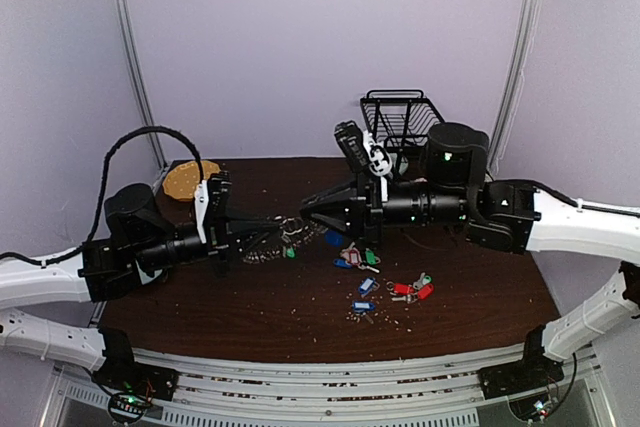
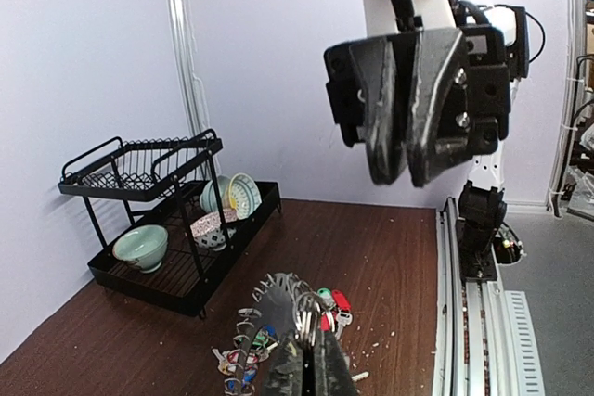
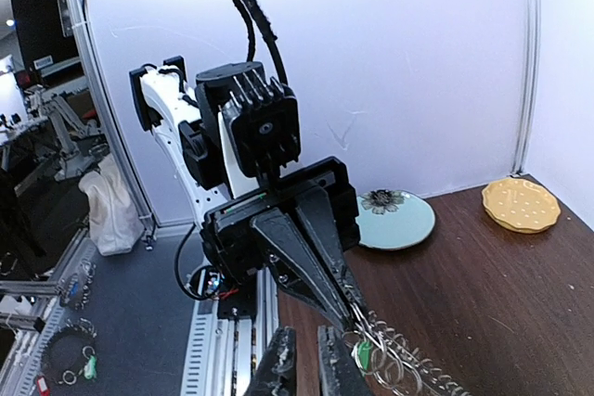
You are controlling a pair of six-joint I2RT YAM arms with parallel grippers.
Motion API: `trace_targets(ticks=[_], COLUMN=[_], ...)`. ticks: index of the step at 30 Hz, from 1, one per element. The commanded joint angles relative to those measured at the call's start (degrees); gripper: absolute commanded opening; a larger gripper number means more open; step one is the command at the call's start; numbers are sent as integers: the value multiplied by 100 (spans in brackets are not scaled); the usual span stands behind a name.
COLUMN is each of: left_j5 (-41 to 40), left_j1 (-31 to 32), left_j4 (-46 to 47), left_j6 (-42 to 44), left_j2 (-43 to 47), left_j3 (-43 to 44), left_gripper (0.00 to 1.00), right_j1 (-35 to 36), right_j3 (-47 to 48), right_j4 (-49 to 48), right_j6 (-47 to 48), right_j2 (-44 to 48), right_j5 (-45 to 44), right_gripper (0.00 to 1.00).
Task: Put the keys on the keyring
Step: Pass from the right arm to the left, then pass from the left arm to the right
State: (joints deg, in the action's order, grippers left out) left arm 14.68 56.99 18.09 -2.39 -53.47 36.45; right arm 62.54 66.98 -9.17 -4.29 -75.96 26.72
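Left gripper (image 2: 311, 359) pressed shut on keyring (image 2: 277, 287), loop hanging off its tip. Right gripper (image 2: 406, 169) just ahead, jaws slightly parted, nothing seen between. Keys (image 1: 411, 290) loose on table (image 1: 480, 297) below right gripper. Judged: threading barely begun; several keys left.

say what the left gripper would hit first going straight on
Most likely the right gripper: its fingertips sit just ahead of the left gripper in the left wrist view, though depth is unclear.

keyring (image 2: 269, 292) — shiny metal, table (image 2: 371, 248) — dark wood
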Motion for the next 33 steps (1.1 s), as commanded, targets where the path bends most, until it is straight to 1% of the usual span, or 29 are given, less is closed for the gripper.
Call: trace_targets(ticks=[1, 3, 9, 16, 23, 29, 33], left_j5=[-73, -53, 14, 373, 866, 1044, 1093], left_j1=[-21, -15, -21, -20, -21, -21, -21], left_j4=[1072, 1133, 1173, 1378, 1456, 1497, 1521], left_j6=[-181, -222, -234, -305, -279, -228, -212], left_j2=[110, 75, 55, 99, 67, 85, 43], left_j3=[-59, -59, -15, -124, -138, -155, -147], left_gripper=[0, 0, 0, 0, 0, 0, 0], right_j1=[26, 25, 22, -13, -31, -40, -40], right_j3=[-251, -357, -410, -366, -98, -32, 121], right_j4=[-1222, -1466, -1599, -1503, -1126, -1008, -904], right_j6=[-790, -903, -1004, -957, -737, -598, -481], right_j2=[-173, -254, -437, -537, -665, -654, -777], right_j5=[331, 313, 183, 91, 42, 53, 237], right_gripper=[11, 9, 9, 9, 11, 12, 10])
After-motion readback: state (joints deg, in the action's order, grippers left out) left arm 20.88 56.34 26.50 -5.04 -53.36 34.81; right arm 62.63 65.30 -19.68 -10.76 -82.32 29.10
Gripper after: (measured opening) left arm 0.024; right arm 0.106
